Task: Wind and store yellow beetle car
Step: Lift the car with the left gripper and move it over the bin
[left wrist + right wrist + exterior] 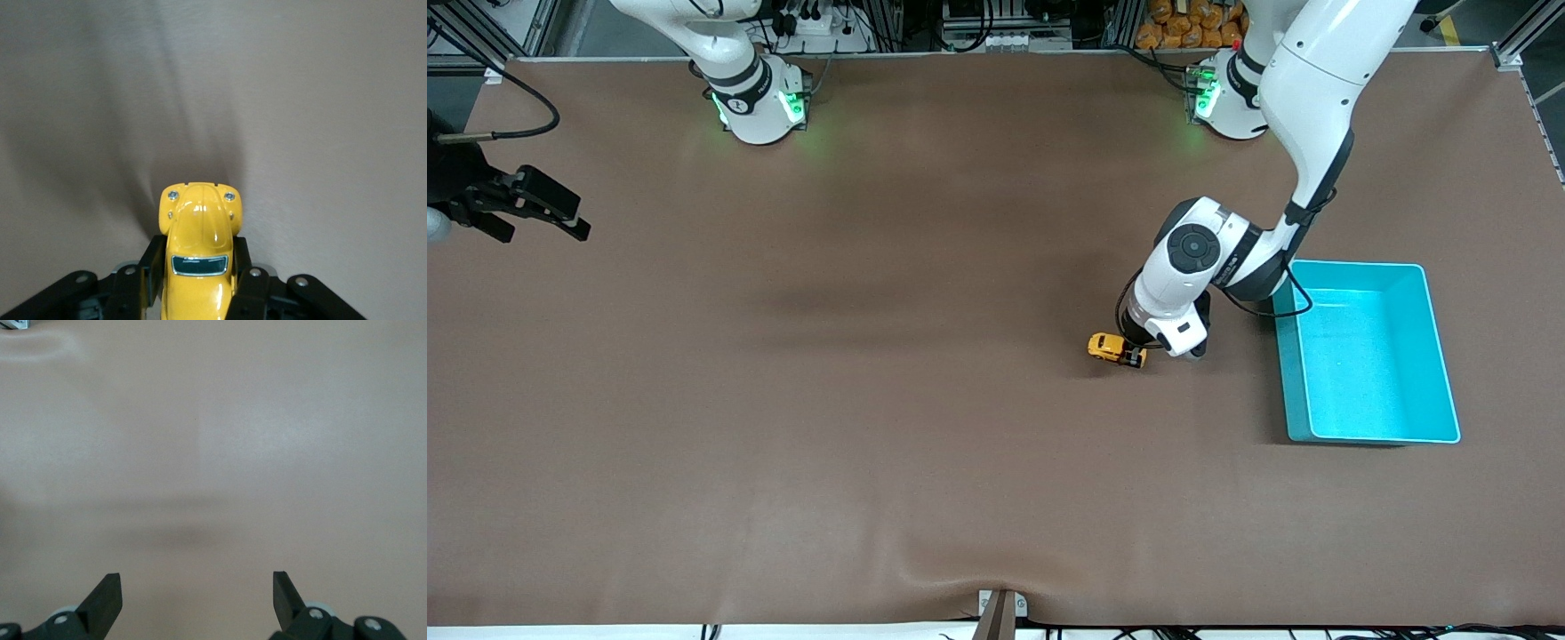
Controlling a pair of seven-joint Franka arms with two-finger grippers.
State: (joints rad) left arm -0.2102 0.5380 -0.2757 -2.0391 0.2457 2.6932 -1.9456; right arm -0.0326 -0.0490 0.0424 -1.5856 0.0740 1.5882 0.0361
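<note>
brown table (pixel 871 400) | left gripper (pixel 198 280) clamps yellow beetle car (pixel 199 240) | right gripper (pixel 197 597) wide, waiting

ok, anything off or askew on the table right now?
Nothing stands out. The left gripper is shut on the yellow beetle car, upright on the table beside the teal bin. The right gripper waits, open, at its end.
</note>
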